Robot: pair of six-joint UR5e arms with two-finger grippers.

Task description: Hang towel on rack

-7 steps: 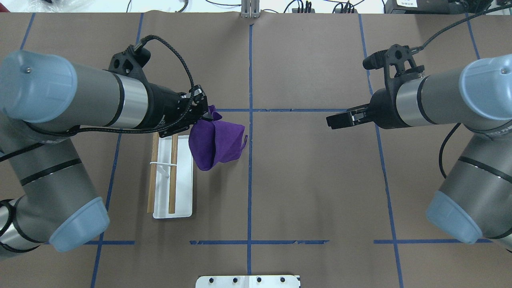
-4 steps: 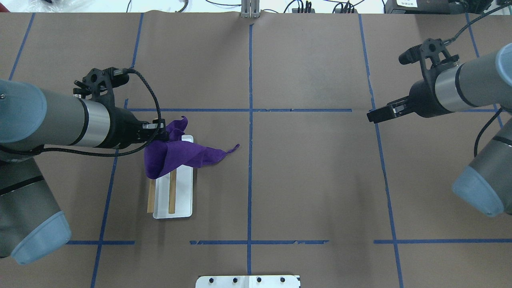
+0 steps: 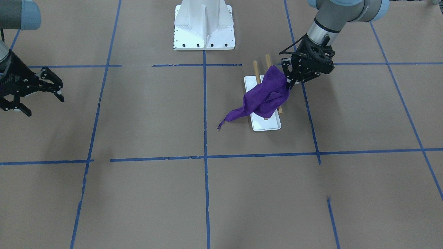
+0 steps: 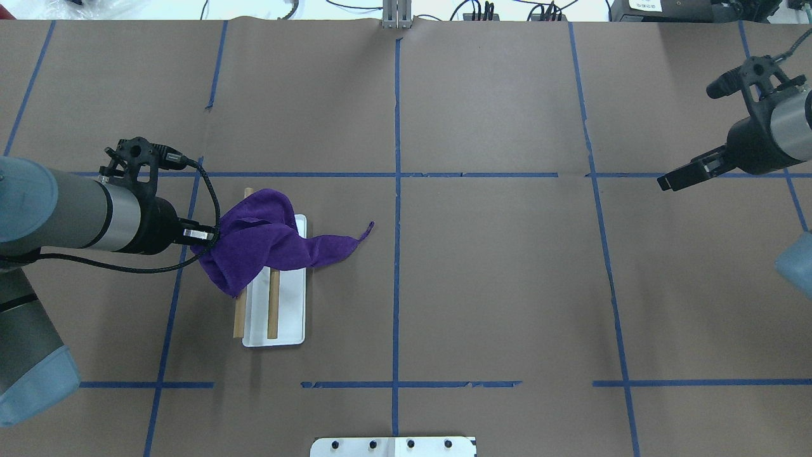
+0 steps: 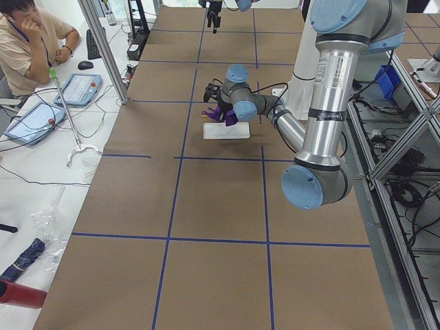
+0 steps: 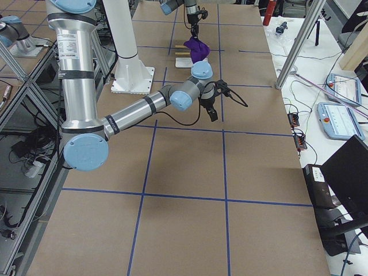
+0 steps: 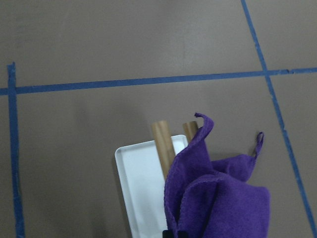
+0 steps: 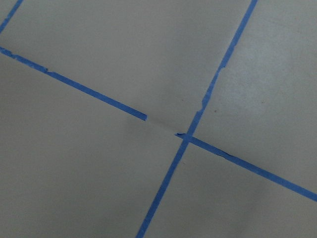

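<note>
The purple towel (image 4: 266, 244) lies draped across the far half of the rack, one corner trailing on the table toward the centre line. The rack is a white tray (image 4: 288, 317) with two wooden dowels (image 4: 273, 304). My left gripper (image 4: 203, 236) is shut on the towel's left edge, just left of the rack. The front-facing view shows this gripper (image 3: 290, 81), the towel (image 3: 264, 95) and the tray (image 3: 268, 125). In the left wrist view the towel (image 7: 223, 198) hides most of the dowels (image 7: 162, 144). My right gripper (image 3: 44, 103) is open and empty, far off at the table's right side (image 4: 665, 184).
A white bolted metal pedestal (image 3: 204, 24) stands at the robot's base, its edge showing in the overhead view (image 4: 393, 446). Blue tape lines grid the brown table. An operator sits beyond the far table edge in the exterior left view (image 5: 31, 34).
My left gripper has moved left and toward the robot, pulling the towel across the rack's dowels. My right arm has drawn back to the right.
</note>
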